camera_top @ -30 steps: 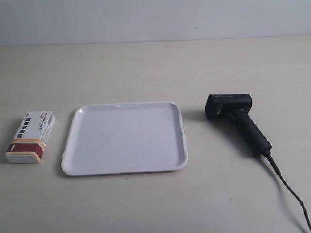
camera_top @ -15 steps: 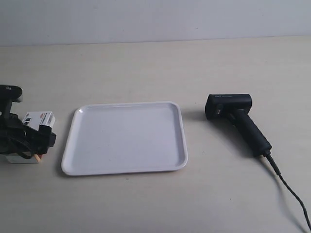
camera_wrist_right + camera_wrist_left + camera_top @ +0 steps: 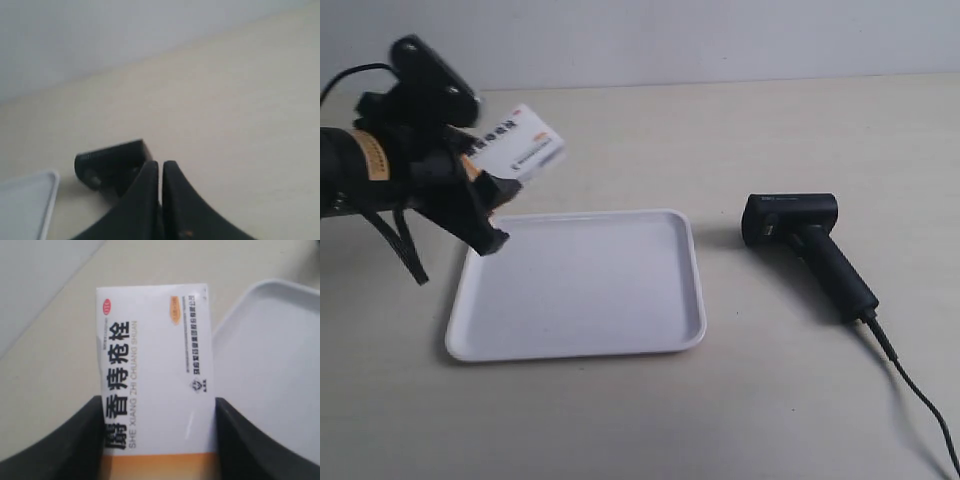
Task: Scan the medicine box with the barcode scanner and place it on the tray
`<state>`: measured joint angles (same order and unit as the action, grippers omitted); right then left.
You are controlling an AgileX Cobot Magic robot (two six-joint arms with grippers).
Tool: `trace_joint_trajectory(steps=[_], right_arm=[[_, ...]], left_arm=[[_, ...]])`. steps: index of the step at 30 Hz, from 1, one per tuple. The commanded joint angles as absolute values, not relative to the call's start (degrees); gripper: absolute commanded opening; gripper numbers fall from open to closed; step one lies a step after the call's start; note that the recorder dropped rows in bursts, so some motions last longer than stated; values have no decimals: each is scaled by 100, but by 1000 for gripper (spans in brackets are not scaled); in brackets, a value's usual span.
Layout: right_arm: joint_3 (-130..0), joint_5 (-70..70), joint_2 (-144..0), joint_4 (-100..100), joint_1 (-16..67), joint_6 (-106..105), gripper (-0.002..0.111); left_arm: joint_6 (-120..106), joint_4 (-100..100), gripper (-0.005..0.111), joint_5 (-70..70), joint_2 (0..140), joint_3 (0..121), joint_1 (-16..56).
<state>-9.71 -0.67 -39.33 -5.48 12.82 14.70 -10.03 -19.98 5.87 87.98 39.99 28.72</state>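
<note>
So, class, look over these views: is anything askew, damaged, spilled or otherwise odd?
Nothing stands out. The medicine box is tilted only because the left gripper holds it aloft; it looks undamaged. The tray lies flat, and the barcode scanner rests on its side on the table.

Small white medicine box (image 3: 517,143) held clear of the surface, tilted, printed face up, above the far-left corner of the tray as the exterior view shows it. Large dark characters along its length with smaller Latin lettering beside them, an orange band at the gripped end (image 3: 156,374). Pinched at that end between the two black fingers of the left claw (image 3: 159,440).

Flat white rectangular tray (image 3: 578,284) with rounded corners and low raised rim, lying on the surface, nothing resting in it.

Black pistol-shaped barcode scanner (image 3: 807,246) lying on its side, well apart from the tray's other side, blocky head toward the tray, handle angled away, black cable trailing from the handle's end.
</note>
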Motion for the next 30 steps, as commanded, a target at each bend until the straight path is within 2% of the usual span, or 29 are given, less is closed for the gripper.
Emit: trace_joint_trajectory(steps=[1,8,11,17,26,28,30], right_arm=[[-1636,-415,-6184,-494,2110,1028,24],[-2636,-563,-8677,-494,2397,636,71],[-2940,-608,-9357,-373,2397,595,83],[-3371,-1055,-10193,-343,2397,385,84],[-3846,-966,-10549,-348,2397,-269,83],[-3846,-956,-10549,-348,2397,-398,79],[-3846,-931,-10549,-348,2362,-504,69]], left_arm=[[-871,-2789,0,516,9002,4095,3445],[-871,-2789,0,607,9248,4095,3491],[-871,-2789,0,698,9281,4095,3491],[-871,-2789,0,685,9275,4095,3491],[-857,-2789,0,582,9275,4084,3491],[-857,-2789,0,555,9275,4084,3491],[-857,-2789,0,531,9275,4084,3491]])
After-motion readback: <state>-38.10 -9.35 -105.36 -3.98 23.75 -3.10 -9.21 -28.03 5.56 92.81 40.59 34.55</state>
